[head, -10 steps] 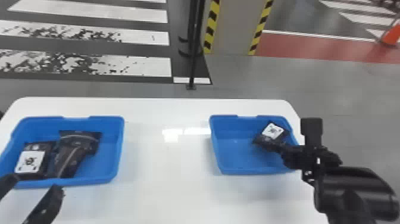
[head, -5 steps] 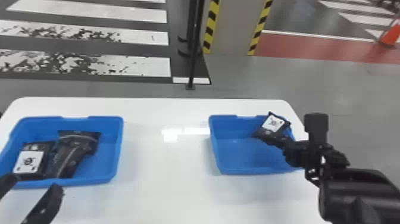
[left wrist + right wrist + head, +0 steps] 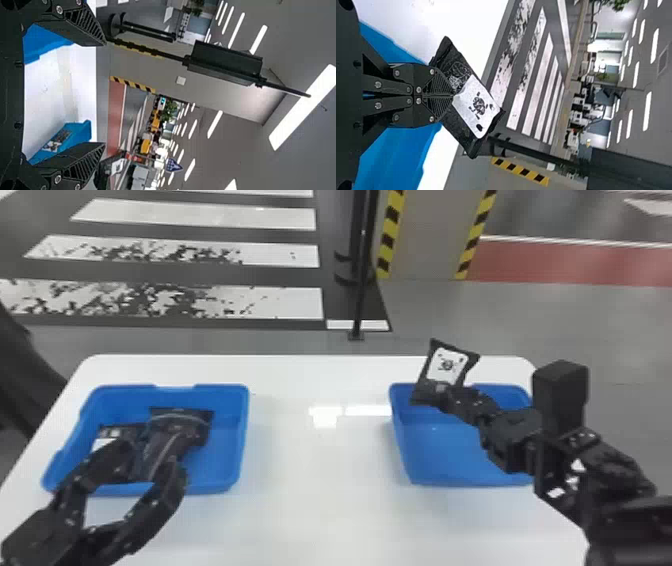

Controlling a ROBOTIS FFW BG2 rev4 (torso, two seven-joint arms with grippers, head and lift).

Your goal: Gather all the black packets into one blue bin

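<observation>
Black crinkled plastic with a white label, one packet (image 3: 446, 365) tilts, pinched by the right gripper (image 3: 446, 391); the left gripper (image 3: 147, 462) gapes.

Indoor hall (image 3: 237, 114) with painted crosswalk (image 3: 200, 216)

Glossy table (image 3: 320, 470), smooth plastic bins (image 3: 450, 460)

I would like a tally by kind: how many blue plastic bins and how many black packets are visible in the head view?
Blue plastic bins: 2 (left, right)
Black packets: 3 (two in the left bin, one in the right tool)
Total: 5 visible; the left arm partly covers its bin's packets.
</observation>
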